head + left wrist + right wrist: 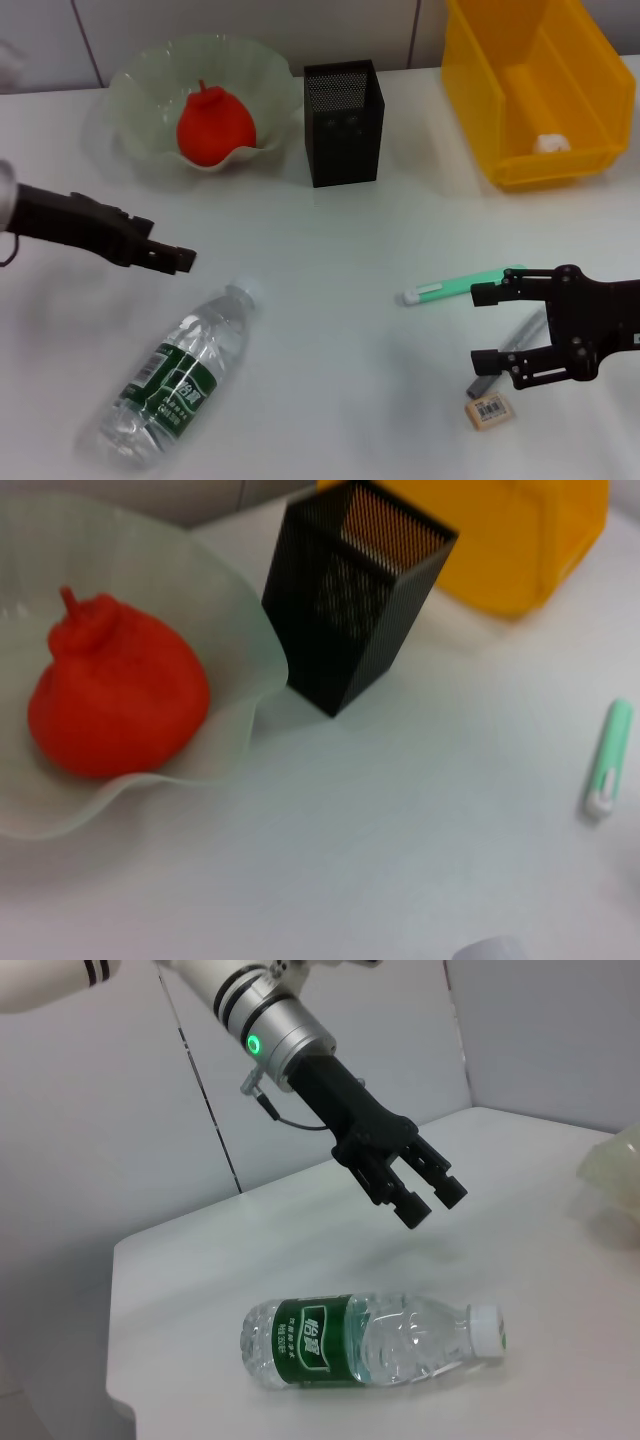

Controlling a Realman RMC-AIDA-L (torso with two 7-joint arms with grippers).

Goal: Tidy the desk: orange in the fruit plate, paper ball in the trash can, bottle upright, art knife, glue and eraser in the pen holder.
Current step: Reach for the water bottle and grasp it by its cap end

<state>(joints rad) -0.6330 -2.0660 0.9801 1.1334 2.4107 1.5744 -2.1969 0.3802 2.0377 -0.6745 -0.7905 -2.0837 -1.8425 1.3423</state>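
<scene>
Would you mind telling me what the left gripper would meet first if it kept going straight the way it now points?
Hard to say: the left gripper, fingers wide apart, points across the table toward the robot's right, near the bottle cap. Seen from above, its line runs roughly toward the green pen-like tool and the right gripper, but its height and slope are unclear, so what it would meet first can't be told.

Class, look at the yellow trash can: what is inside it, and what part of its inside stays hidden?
Inside the trash can, the paper ball lies on the floor near the front wall. No other contents show. The front wall covers the strip of floor just behind it, so that part cannot be checked.
</scene>
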